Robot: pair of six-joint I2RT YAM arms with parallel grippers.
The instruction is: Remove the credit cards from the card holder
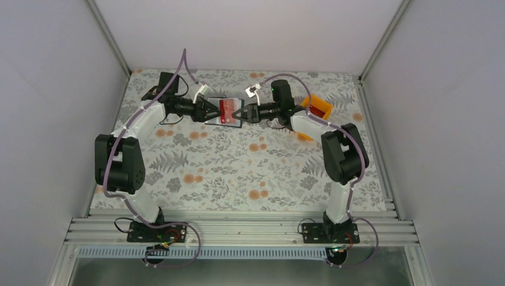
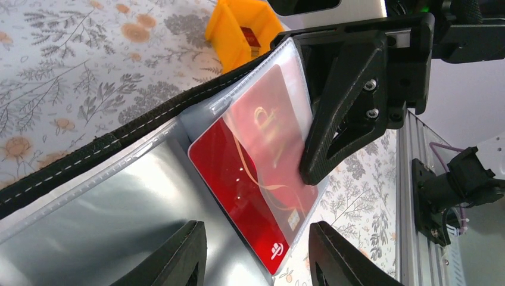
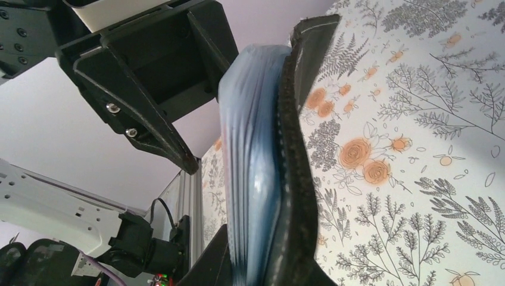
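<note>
Both arms reach toward the far middle of the flowered surface (image 1: 238, 173) and meet there, with the card holder (image 2: 107, 208) held up off it between them. The right claw (image 1: 240, 113) is pressed together on the holder's far edge. From the left wrist, one of its black fingers (image 2: 342, 113) lies flat across the clear pocket, and from its own wrist the holder runs edge-on up out of its grip, black stitched cover on one side and grey-blue pockets on the other. The holder lies open, its shiny sleeves facing the left arm. A red credit card (image 2: 256, 179) with a gold swirl and a white logo sits in the clear pocket. Its far half is under the plastic and its near half sticks out toward the left arm. The left claw (image 2: 256, 235) is spread, its two fingertips standing either side of the card's exposed corner without touching it, so nothing is gripped there. Beyond the holder, near the far right of the surface, stands an orange bin (image 2: 232, 30), and another red card (image 2: 251, 37) rests inside it, only partly visible over the wall. I cannot tell from here whether more cards sit deeper in the pockets
</note>
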